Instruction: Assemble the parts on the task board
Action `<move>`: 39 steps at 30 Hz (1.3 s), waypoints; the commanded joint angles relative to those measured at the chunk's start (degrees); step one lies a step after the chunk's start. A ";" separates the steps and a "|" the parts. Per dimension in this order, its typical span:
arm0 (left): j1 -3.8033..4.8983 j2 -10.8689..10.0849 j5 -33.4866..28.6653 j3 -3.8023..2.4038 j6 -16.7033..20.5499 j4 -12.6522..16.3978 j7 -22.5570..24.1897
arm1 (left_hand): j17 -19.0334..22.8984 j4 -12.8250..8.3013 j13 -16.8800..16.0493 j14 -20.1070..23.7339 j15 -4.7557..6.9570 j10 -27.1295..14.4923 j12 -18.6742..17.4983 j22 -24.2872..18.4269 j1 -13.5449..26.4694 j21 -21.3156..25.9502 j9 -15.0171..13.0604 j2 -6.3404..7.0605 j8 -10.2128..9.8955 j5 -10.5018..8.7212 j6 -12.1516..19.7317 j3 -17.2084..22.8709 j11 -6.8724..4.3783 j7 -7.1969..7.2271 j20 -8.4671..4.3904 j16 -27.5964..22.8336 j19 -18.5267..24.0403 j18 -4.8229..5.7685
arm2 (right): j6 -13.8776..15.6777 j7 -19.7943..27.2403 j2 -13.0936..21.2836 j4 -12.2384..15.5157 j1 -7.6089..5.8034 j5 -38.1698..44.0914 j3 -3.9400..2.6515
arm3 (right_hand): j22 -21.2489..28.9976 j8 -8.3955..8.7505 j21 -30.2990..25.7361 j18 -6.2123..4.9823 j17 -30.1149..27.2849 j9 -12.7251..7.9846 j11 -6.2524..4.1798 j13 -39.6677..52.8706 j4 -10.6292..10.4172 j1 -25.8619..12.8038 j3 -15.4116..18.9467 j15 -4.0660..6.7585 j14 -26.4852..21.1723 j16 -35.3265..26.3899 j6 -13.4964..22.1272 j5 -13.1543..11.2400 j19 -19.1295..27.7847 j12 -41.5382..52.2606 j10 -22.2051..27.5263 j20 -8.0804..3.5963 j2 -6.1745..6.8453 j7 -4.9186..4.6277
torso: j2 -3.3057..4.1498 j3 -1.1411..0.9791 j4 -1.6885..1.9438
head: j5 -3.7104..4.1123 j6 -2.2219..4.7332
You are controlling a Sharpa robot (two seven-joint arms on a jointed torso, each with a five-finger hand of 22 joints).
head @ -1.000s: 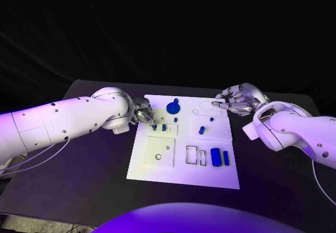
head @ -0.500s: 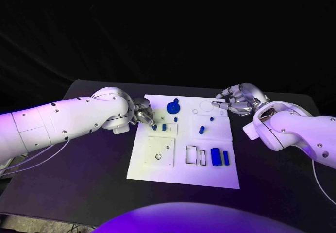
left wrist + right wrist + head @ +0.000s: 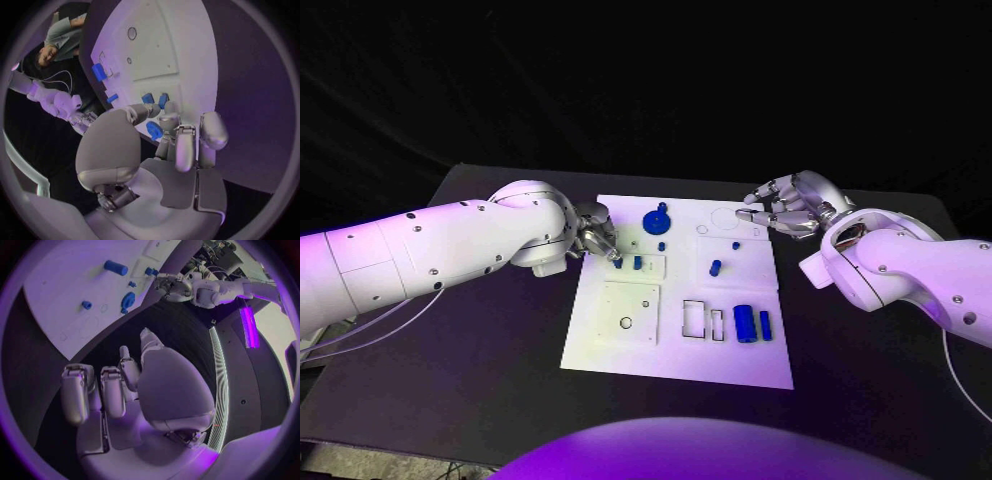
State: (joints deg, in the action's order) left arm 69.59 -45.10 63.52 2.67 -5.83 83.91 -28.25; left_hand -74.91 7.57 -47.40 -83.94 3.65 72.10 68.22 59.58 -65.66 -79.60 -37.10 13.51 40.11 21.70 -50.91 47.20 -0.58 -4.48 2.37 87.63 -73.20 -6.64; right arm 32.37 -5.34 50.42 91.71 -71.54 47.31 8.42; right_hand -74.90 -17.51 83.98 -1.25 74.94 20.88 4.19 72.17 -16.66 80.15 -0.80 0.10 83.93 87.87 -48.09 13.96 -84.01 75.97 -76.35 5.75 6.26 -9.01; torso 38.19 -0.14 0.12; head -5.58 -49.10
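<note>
The white task board (image 3: pixel 678 345) lies flat in the middle of the black table (image 3: pixel 473 360). Small blue parts sit on it.

The left arm (image 3: pixel 430 250) reaches in from the side, bent at the wrist. The left hand (image 3: pixel 596 238) is at the board's left edge, near the far end. Its fingers point down and are curled close together. From the wrist camera, the fingertips (image 3: pixel 169 107) are right by two small blue parts (image 3: pixel 154 99) on the board. I cannot tell if the hand is pinching one of them or just touching.

The right arm (image 3: pixel 913 275) comes in from the other side. The right hand (image 3: pixel 788 208) is at the board's far right corner. Its fingers are curled in and it holds nothing.

A round blue part (image 3: pixel 656 220) sits near the board's far end. Two long blue parts (image 3: pixel 750 324) stand side by side near the right edge.
</note>
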 commanded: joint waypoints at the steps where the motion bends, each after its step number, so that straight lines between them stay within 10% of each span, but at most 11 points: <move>1: -0.01 0.16 0.08 -0.01 -1.22 0.06 0.02 | -8.39 -8.41 0.05 -4.40 0.48 0.29 0.02 0.08 -0.46 -0.23 -0.10 0.00 0.17 0.13 -1.02 8.24 -0.13 0.64 -0.07 0.27 -0.32 0.63 | -0.81 0.14 -0.03 0.01 0.05 0.60 -0.01 | -10.96 -0.30 -0.28 -0.45 7.68 -0.06 -0.10 0.06 0.08 -0.57 0.26 -0.03 4.43 -0.37 -0.34 0.24 -2.42 0.06 -0.03 0.24 -0.15 0.18 | 0.00 0.00 -0.01 | -0.01 -0.08; 39: -0.03 0.70 -0.19 0.13 -2.57 -0.20 0.16 | -8.37 -7.42 0.23 -4.41 0.40 0.53 -0.32 0.27 0.54 -0.19 0.06 -0.33 -0.66 -0.46 -0.75 7.27 -0.04 0.55 -0.05 0.26 -0.43 0.72 | -0.77 0.15 0.00 -0.03 0.06 0.60 -0.01 | -10.96 -0.30 -0.28 -0.45 7.68 -0.06 -0.10 0.06 0.08 -0.57 0.26 -0.03 4.43 -0.37 -0.34 0.24 -2.42 0.06 -0.03 0.24 -0.15 0.18 | 0.03 -0.03 -0.03 | 0.17 -0.68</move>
State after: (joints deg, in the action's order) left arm 69.74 -44.65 63.74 2.63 -6.74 83.60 -28.27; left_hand -74.91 7.57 -47.12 -83.95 3.65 72.20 68.22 59.80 -65.46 -79.60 -37.17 13.31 39.82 21.29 -50.94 47.20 -0.46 -4.46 2.37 87.63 -73.20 -6.64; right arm 32.32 -5.34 50.42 91.65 -71.52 47.32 8.42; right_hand -74.94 -17.51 83.98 -1.26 74.92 20.89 4.19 72.15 -16.66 80.15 -0.80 0.10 83.93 87.87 -48.09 13.96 -84.01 75.97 -76.35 5.75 6.26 -9.01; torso 38.22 -0.17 0.07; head -5.47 -49.71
